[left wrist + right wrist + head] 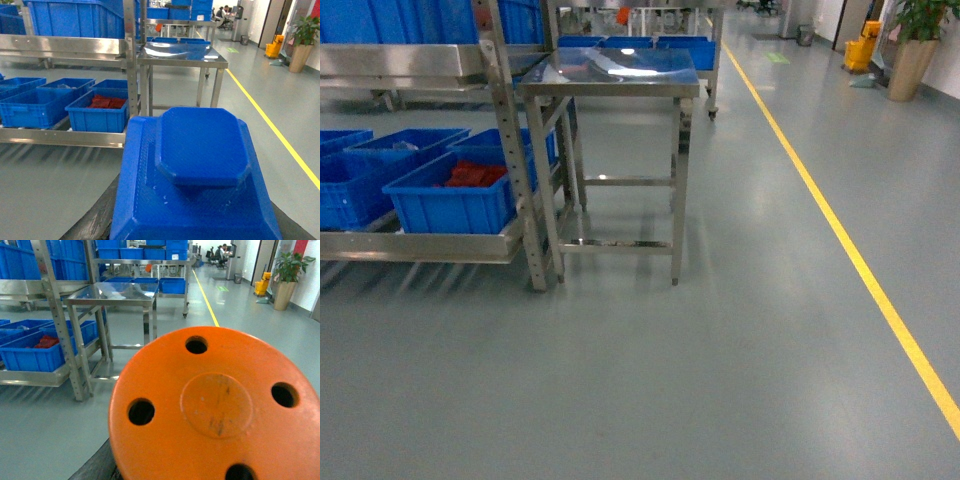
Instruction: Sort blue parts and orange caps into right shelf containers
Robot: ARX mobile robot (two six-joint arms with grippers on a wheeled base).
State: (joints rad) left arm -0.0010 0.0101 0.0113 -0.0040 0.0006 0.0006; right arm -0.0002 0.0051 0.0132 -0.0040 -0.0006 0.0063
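At the far left of the head view a steel shelf rack [510, 150] carries a row of open blue plastic bins [450, 205] on its lowest level, one of them holding reddish pieces [475, 174]; just beside it stands a bare stainless-steel counter [610, 75], and a yellow floor line [840, 225] runs off to the right. Neither arm shows in that view. The left wrist camera is filled by a chunky bright-blue stepped plastic part [197, 170], and the right wrist camera by a round orange plastic cap [215, 410] with holes in its face. Each piece seems to be carried at its gripper, but the jaws are hidden behind it, so their grip cannot be told. The step looks like transit, so the robot would do well to drive smoothly, keep both wrists level, and square up to the destination shelf before reaching out.
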